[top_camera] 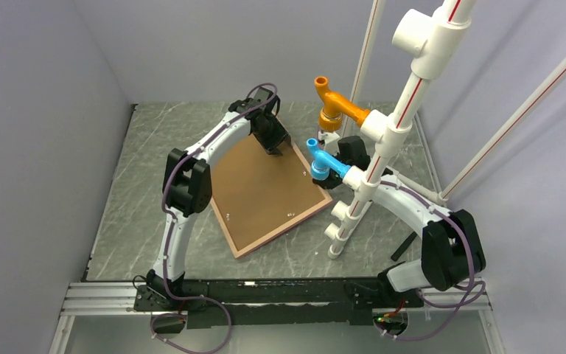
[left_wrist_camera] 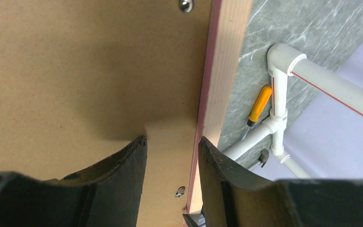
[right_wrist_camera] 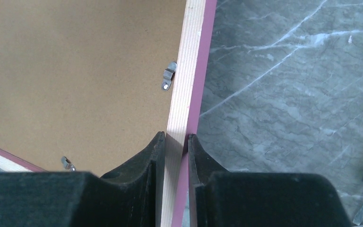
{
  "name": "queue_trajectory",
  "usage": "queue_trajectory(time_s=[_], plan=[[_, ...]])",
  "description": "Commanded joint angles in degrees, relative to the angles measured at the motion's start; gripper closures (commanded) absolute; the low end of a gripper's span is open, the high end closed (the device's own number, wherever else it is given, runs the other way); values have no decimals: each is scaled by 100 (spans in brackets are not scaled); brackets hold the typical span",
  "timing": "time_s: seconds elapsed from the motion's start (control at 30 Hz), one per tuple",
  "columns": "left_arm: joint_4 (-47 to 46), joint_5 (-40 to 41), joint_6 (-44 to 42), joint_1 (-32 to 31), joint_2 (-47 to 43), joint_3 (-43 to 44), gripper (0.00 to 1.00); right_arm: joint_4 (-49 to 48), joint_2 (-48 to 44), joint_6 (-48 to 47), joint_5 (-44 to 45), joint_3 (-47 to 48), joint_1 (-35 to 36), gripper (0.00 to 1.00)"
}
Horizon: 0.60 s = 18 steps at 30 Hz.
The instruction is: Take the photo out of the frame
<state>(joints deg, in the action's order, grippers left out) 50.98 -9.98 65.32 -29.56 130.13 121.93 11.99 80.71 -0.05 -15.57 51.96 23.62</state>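
Photo: hidden; no print shows in any view.
Frame: is back up, its right rail held off the worktop by the right end effector, about mid-way between the two arms and turned cornerwise to them. Its pale wood back faces up, with the pink showing along its inner and outer edges.
Board: plain brown, fills the frame's back and sits recessed inside the rails.
Clips: small metal tabs fixed to the board near the rails. One is beside the right rail, and others are near the left and near rails.
Right end effector: closed narrowly on the frame's right rail. One finger is on the board side and the other on the outer pink edge.
Left end effector: at the frame's far edge, jaws about half apart. One finger is over the board and the other over the wood rail, with a strip of board and the pink inner edge showing between them. Nothing is seen gripped.
Pipe stand: white tubing, upright just right of the frame, carrying an orange fitting and a blue fitting.
Screwdriver: orange handle, lying on the worktop by the stand's foot, apart from the frame.
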Motion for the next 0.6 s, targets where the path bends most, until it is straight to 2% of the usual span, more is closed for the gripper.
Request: queue_trajectory(time_s=[0.0,0.27,0.43,0.5,0.57], plan=[[-581,104,-410,-79,-365,-288,52,-496,-241,-190,-541,68,181,100],[-1781,-57,-902,-137,-956,-1073,48,-509,-367,-177,-715,62,285,100],[-1523,-177,-799,-167,-628,-768,48,-556,-416,-188,-770,20,369,100],[-1396,-88,-810,-211,-509,-642,51,-565,-434,-188,-719,18,402,100],[-1331,64,-775,-243,-523,-694,58,-558,-436,-202,-637,22,434,100]])
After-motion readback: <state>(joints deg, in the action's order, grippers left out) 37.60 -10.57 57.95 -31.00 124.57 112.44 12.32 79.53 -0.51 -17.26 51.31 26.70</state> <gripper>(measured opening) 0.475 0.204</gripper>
